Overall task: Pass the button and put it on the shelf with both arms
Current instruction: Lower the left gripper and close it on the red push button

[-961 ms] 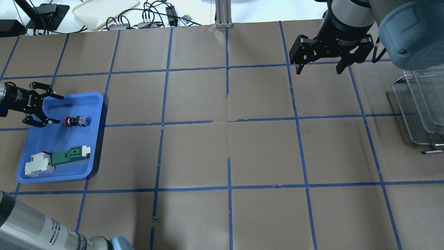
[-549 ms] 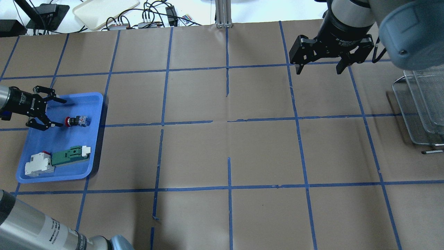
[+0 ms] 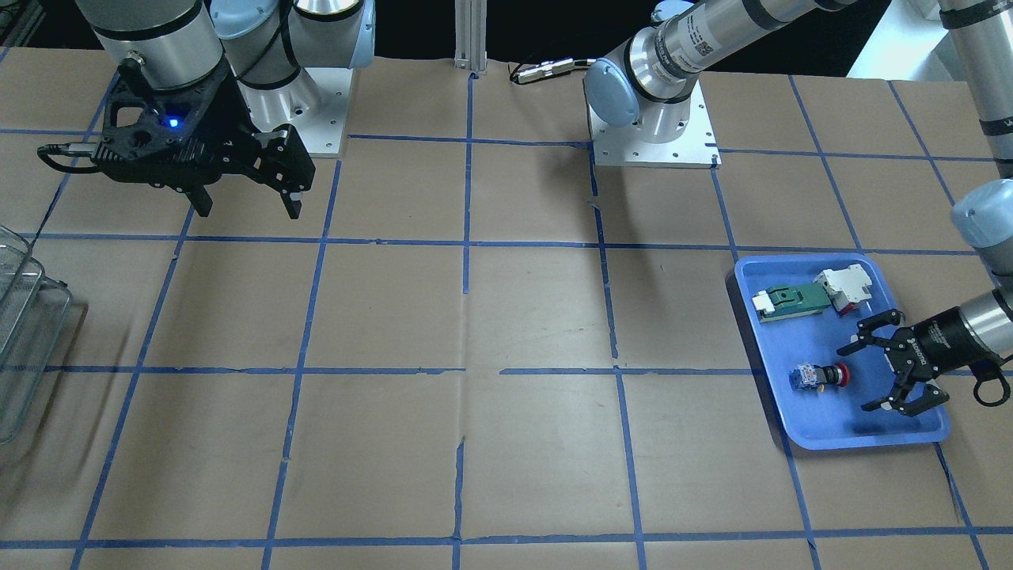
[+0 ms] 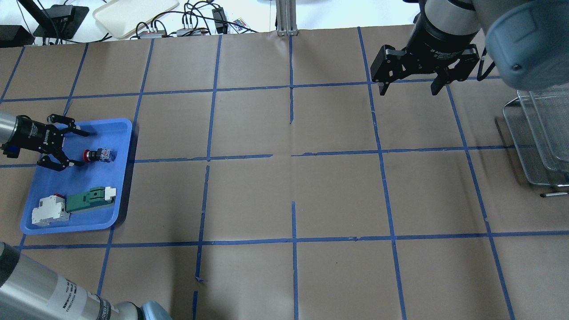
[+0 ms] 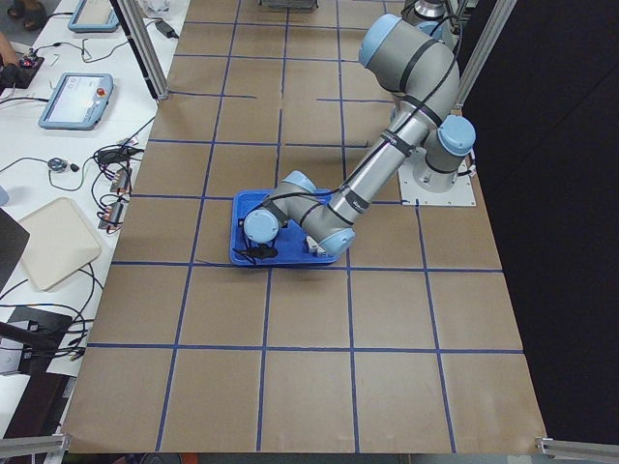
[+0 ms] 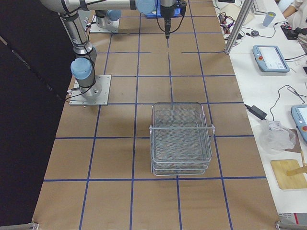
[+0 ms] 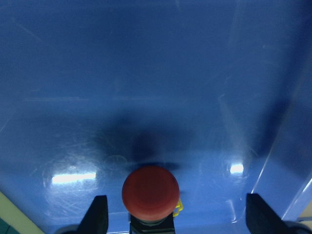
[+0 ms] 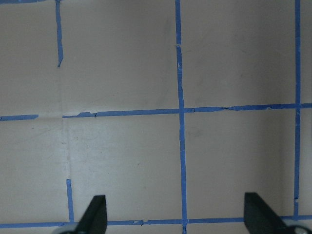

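The button (image 4: 98, 155) lies on its side in the blue tray (image 4: 66, 218), red cap toward my left gripper. It also shows in the front view (image 3: 821, 375). My left gripper (image 4: 84, 148) is open, low over the tray, with its fingertips on either side of the red cap and not touching it. In the left wrist view the red cap (image 7: 150, 191) sits between the open fingers (image 7: 97, 217). My right gripper (image 4: 409, 91) is open and empty, hanging over bare table at the far right. The wire shelf (image 4: 538, 138) stands at the right edge.
A flat green-and-white part (image 4: 89, 200) and a white block (image 4: 49, 211) lie at the tray's near end. The shelf (image 6: 181, 139) is a tiered mesh rack. Cables and a cream tray (image 4: 133, 13) lie beyond the table's far edge.
My left gripper has moved a little down the overhead view and toward the button, so its open fingers now flank the red cap. The right arm has not moved.
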`<state>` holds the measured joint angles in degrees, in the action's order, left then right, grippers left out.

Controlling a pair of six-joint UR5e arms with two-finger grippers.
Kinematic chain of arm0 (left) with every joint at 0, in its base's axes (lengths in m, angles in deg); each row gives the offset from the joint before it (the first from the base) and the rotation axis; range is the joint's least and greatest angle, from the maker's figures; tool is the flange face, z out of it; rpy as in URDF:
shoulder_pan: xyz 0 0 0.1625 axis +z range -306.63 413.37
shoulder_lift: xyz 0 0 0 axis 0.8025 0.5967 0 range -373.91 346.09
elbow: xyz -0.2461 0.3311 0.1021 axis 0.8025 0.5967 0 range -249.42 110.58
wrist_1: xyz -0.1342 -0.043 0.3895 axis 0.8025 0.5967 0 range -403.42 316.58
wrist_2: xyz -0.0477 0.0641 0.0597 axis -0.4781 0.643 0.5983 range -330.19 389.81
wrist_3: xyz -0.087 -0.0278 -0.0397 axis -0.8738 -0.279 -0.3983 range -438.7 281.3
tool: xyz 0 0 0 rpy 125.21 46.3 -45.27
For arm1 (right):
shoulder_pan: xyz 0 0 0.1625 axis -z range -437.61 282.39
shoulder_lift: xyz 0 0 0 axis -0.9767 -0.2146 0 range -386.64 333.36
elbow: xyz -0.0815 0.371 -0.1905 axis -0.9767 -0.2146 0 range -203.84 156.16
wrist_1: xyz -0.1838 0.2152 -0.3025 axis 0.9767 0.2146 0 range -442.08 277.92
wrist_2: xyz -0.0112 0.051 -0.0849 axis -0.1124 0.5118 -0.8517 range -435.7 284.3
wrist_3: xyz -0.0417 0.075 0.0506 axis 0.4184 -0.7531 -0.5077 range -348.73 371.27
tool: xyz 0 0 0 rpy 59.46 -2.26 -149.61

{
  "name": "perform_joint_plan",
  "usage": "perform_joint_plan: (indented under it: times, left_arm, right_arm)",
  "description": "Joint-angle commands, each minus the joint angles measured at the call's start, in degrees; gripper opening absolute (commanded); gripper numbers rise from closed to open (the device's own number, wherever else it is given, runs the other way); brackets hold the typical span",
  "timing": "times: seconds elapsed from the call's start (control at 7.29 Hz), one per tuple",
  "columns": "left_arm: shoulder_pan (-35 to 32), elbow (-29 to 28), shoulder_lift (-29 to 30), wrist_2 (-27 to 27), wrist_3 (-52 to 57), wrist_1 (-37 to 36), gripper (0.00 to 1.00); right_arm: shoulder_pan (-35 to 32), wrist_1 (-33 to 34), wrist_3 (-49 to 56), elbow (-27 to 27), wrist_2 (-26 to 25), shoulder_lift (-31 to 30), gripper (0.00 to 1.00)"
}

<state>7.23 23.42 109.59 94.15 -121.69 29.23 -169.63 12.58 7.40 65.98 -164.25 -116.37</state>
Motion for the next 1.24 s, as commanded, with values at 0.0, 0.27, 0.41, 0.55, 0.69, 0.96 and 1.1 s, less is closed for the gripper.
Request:
perform_joint_plan:
  times: [0.0,0.27,0.41,0.55,0.69,0.96,1.1]
  left_arm:
    - [0.00,0.05,0.51,0.00,0.18,0.12,1.00]
    - [0.00,0.14,0.60,-0.09,0.19,0.91,0.98]
    - [0.00,0.05,0.69,-0.09,0.19,2.39,0.94]
    - [0.00,0.14,0.69,0.00,0.27,2.32,0.91]
    - [0.00,0.05,0.78,0.00,0.36,2.23,0.81]
    - [0.00,0.05,0.95,0.09,0.36,2.23,0.61]
    - [0.00,0.05,1.04,0.26,0.36,2.23,0.49]
  right_arm:
    - [0.00,0.00,0.00,0.00,0.05,0.09,1.00]
    - [0.00,0.00,0.00,0.00,0.05,0.09,1.00]
    - [0.00,0.00,0.00,0.00,0.05,0.09,1.00]
    - [0.00,0.00,0.00,0.00,0.05,0.09,1.00]
    - [0.00,0.00,0.00,0.00,0.05,0.09,1.00]
    - [0.00,0.00,0.00,0.00,0.05,0.09,1.00]
    - [0.00,0.00,0.00,0.00,0.05,0.09,1.00]
